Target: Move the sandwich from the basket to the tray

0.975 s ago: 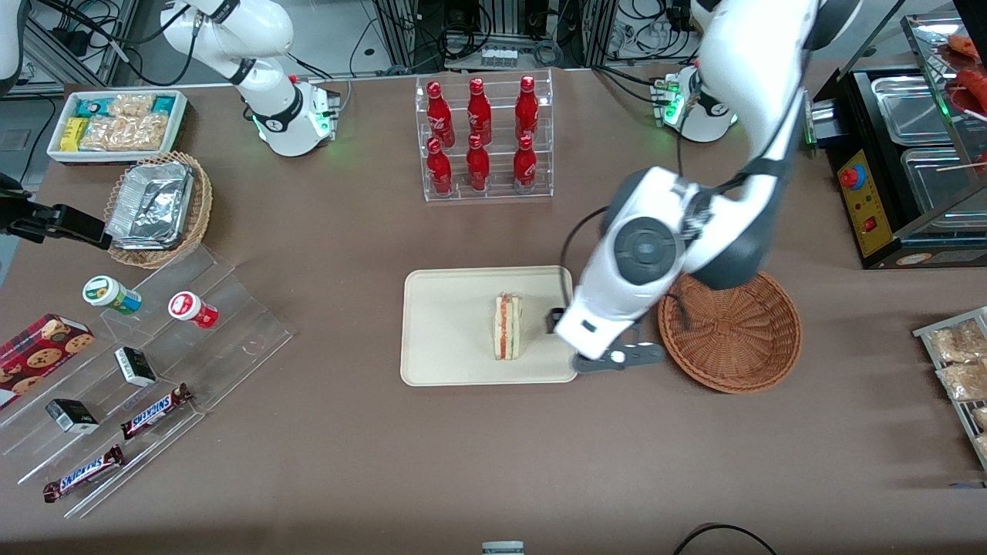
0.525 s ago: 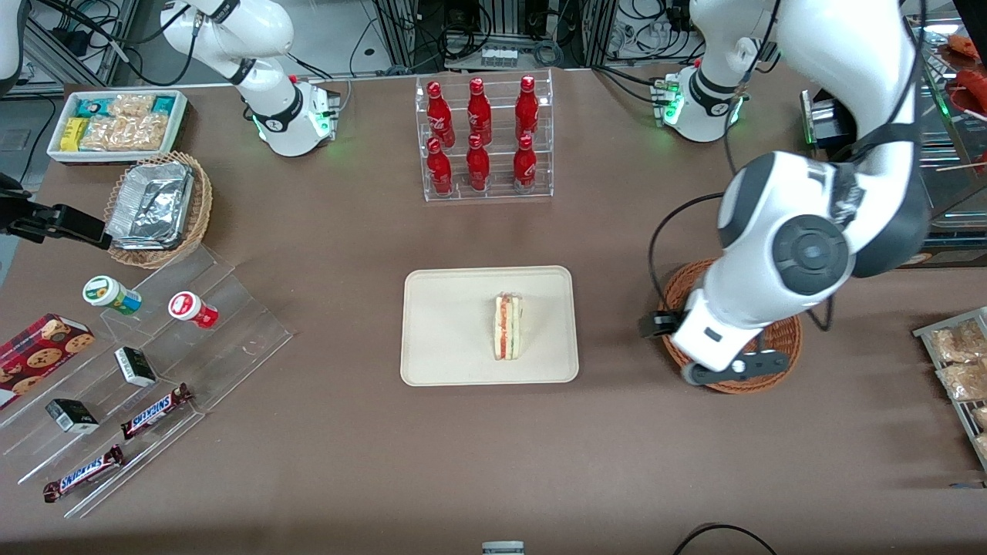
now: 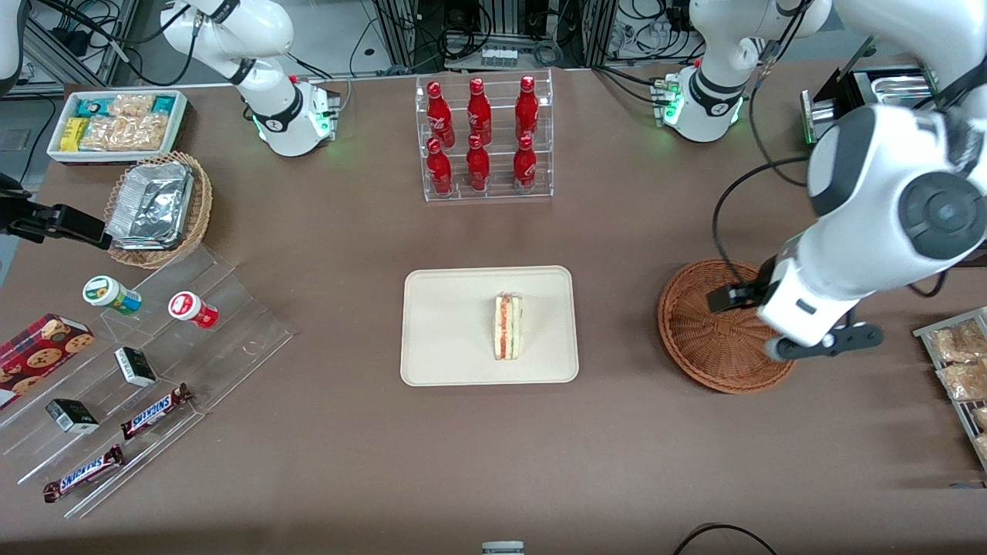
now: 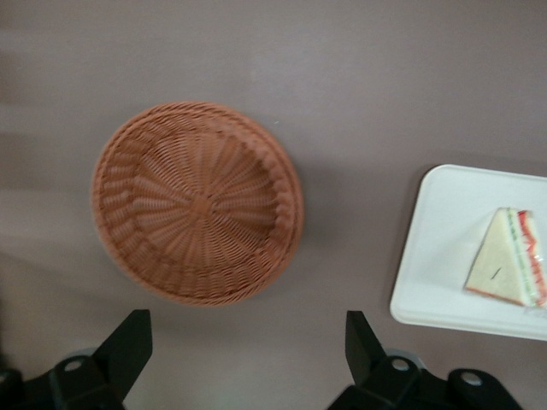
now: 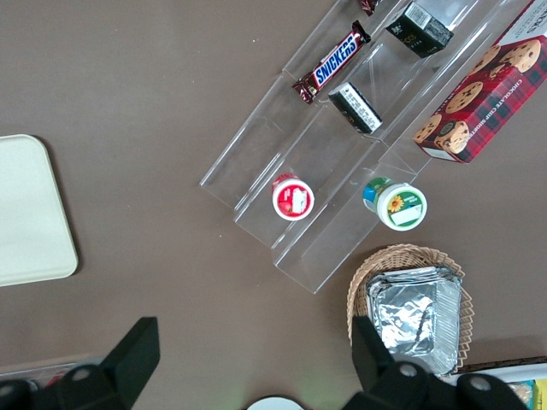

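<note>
A clear rack of red bottles (image 3: 483,139) stands near the table's edge farthest from the front camera. At the parked arm's end sit a white snack bin (image 3: 117,123), a wicker basket of foil trays (image 3: 158,206), and stepped acrylic shelves (image 3: 146,370) with Snickers bars (image 3: 154,411), two small cups (image 3: 112,295) and a cookie box (image 3: 38,356).

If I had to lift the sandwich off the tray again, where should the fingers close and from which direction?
Probably from straight above. The sandwich stands on edge on the tray, filling stripe facing up, so close the fingers on its two flat bread faces near mid-length. The gripper is open, empty, above the table beside the basket.
</note>
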### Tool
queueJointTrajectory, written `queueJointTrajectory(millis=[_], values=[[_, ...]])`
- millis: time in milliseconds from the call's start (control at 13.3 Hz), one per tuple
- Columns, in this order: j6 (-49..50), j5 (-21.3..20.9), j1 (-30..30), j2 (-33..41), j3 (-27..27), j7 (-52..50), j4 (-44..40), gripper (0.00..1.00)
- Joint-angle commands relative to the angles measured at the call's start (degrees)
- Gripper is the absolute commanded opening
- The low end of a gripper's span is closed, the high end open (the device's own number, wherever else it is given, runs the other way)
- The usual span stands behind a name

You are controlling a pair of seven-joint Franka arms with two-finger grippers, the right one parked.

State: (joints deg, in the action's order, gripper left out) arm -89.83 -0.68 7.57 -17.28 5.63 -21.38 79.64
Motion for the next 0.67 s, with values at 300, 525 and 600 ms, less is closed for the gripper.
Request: queueJointTrajectory(millis=[300,525,600], values=[[8.95,-0.73,-14.33,14.01,8.69,8.09,7.90,1.00],[13.27,-0.55,-15.91,16.57,8.17,14.07,8.17,1.00],[13.37,-0.73,-15.74,16.66,7.91,14.17,8.34,1.00]])
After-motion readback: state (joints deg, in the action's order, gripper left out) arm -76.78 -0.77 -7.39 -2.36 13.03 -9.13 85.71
